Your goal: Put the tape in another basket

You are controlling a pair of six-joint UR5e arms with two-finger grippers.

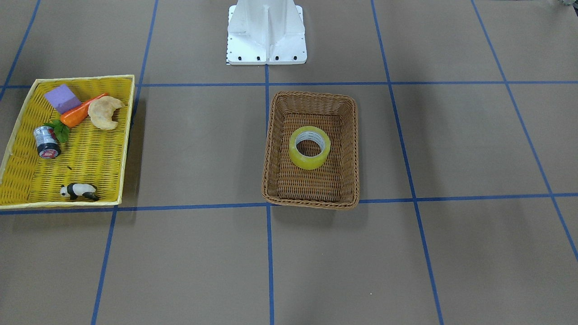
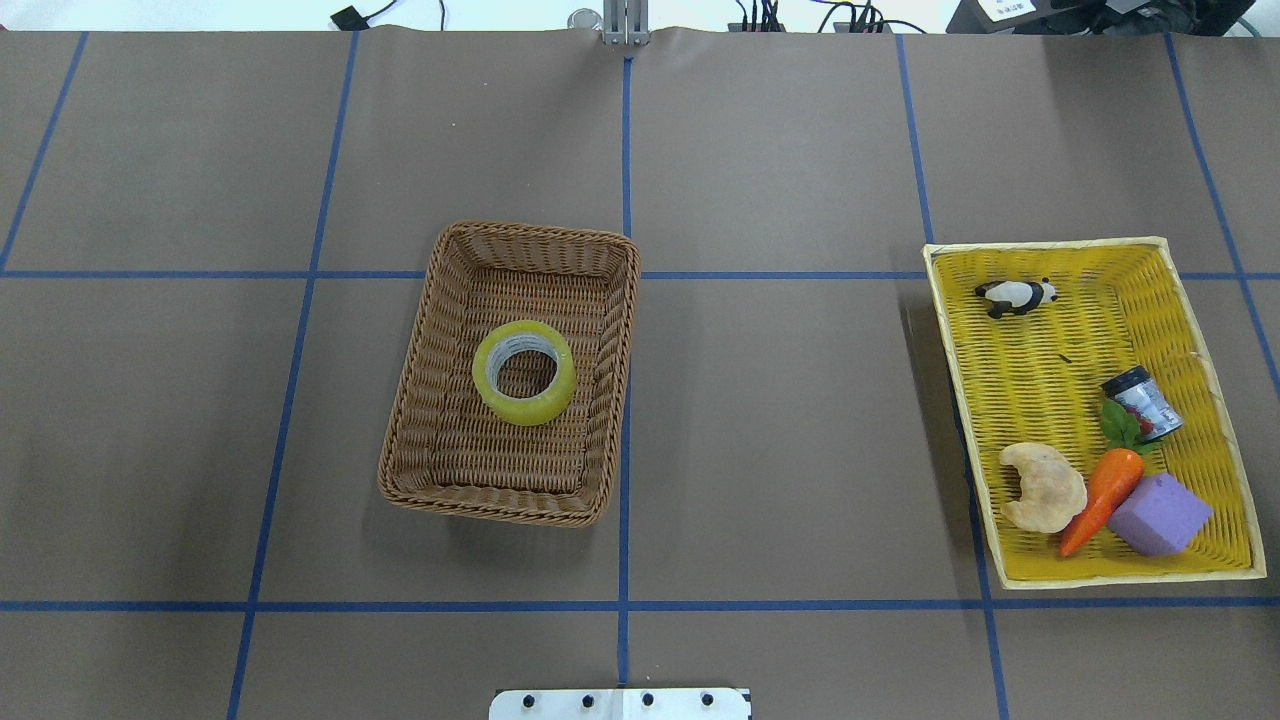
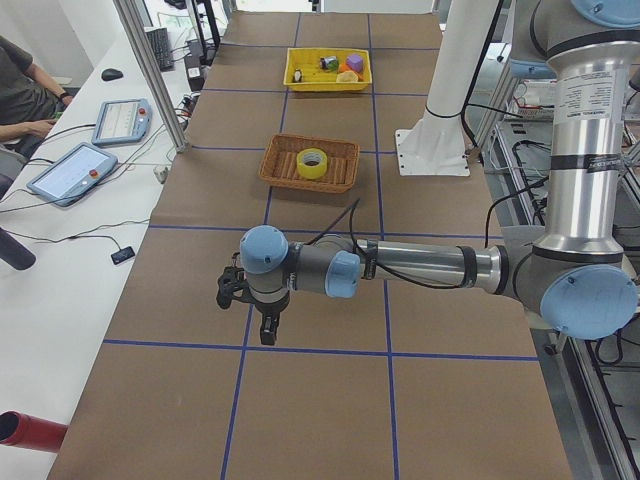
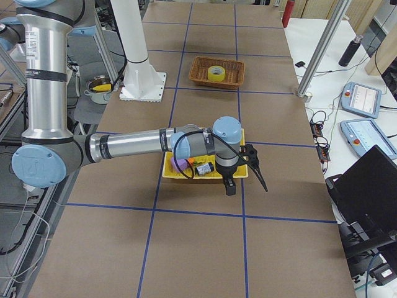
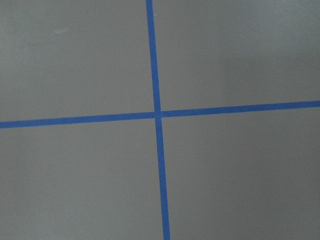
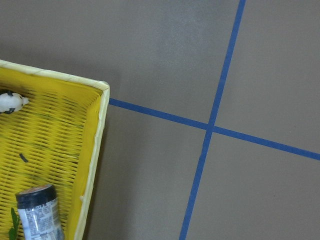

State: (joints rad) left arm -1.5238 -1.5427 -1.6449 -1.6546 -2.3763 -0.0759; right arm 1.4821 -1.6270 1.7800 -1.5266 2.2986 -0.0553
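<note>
Found the tape (image 2: 524,372) lying flat inside the brown basket (image 2: 540,232) on the counter (image 2: 800,450), so transfer apparently complete with nothing visibly left; noted left claw (image 3: 228,292) and right claw (image 4: 260,177) hovering well apart from it, both wide open.

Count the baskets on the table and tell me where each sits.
2. The brown basket sits near the table's middle, holding the tape; the yellow basket sits on the robot's right side. None looks hidden.
</note>
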